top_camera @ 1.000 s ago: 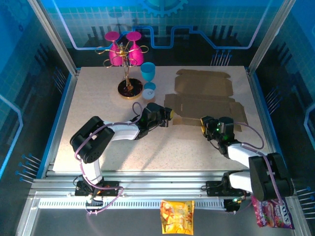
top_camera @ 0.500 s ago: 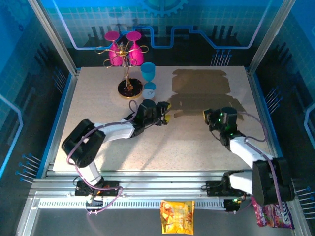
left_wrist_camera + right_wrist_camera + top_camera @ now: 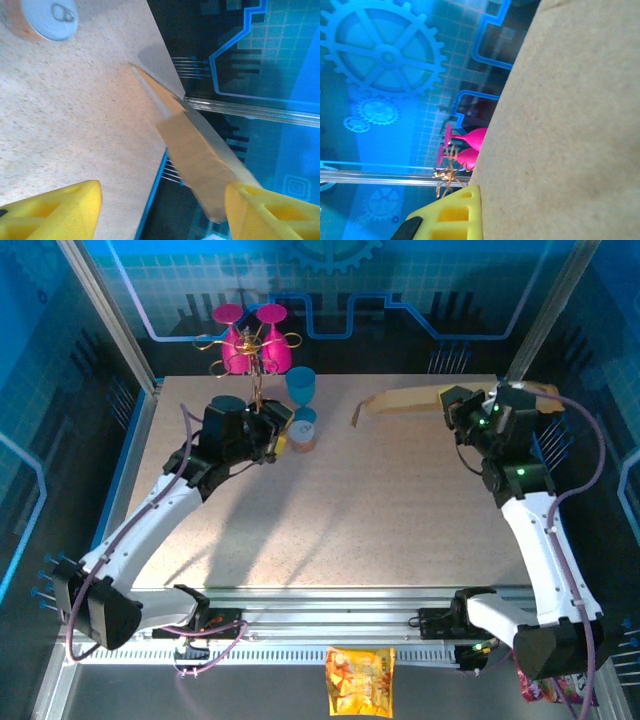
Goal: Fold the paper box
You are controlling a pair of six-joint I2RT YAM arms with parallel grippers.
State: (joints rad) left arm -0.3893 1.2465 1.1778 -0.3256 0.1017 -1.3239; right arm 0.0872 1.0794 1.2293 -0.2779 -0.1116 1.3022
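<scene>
The right gripper (image 3: pixel 462 408) is clenched on the paper box (image 3: pixel 405 400), holding the sheet tipped nearly edge-on at the far right of the surface (image 3: pixel 380 510) — probably to turn or reposition it before any flap is creased. The left gripper (image 3: pixel 278 438) hangs released, fingers apart, near the blue cup (image 3: pixel 300 385) — apparently leaving the sheet to the other arm.
</scene>
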